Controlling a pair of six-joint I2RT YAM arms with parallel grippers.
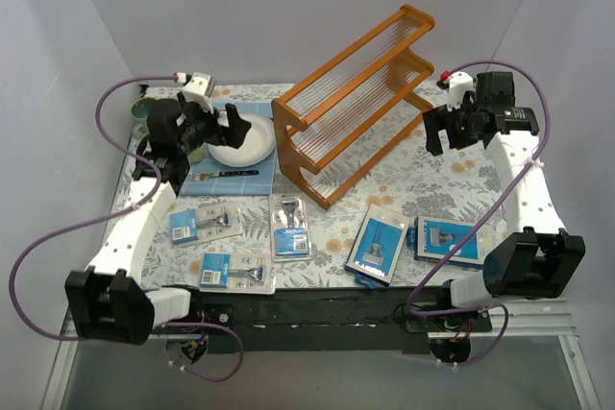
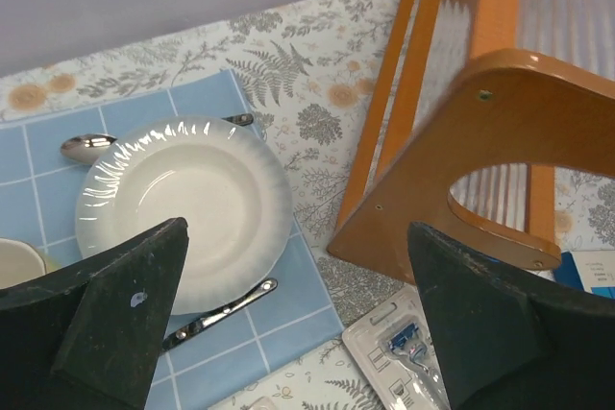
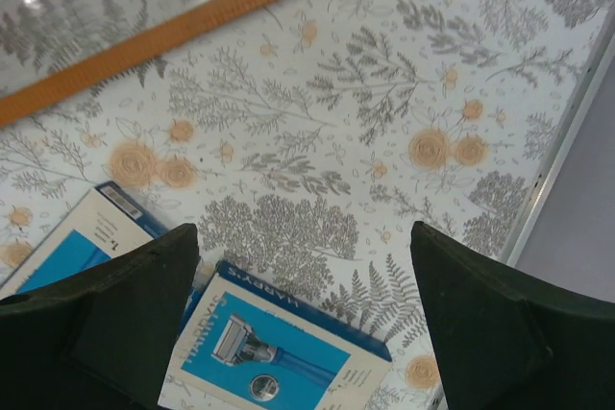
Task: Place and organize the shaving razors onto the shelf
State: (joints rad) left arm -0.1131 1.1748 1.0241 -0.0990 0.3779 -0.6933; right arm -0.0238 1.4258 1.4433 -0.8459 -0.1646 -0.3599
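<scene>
The orange-brown wooden shelf (image 1: pixel 356 93) stands at the back middle, its tiers bare. Its side frame fills the right of the left wrist view (image 2: pixel 461 170). Several razor packs lie flat along the near table: a clear one (image 1: pixel 290 226), two small ones (image 1: pixel 184 226) (image 1: pixel 231 273), and two blue card ones (image 1: pixel 377 245) (image 1: pixel 449 239). My left gripper (image 1: pixel 229 129) is open and empty above the white plate (image 1: pixel 240 141); a clear pack (image 2: pixel 404 352) shows between its fingers. My right gripper (image 1: pixel 440 136) is open and empty right of the shelf, above a blue pack (image 3: pixel 279 352).
The plate (image 2: pixel 183 208) sits on a blue tiled mat (image 2: pixel 288 319) with a fork (image 2: pixel 221 312) and a spoon (image 2: pixel 86 146). A green cup (image 1: pixel 142 112) stands at the back left. The table's right edge (image 3: pixel 557 170) is close to the right gripper.
</scene>
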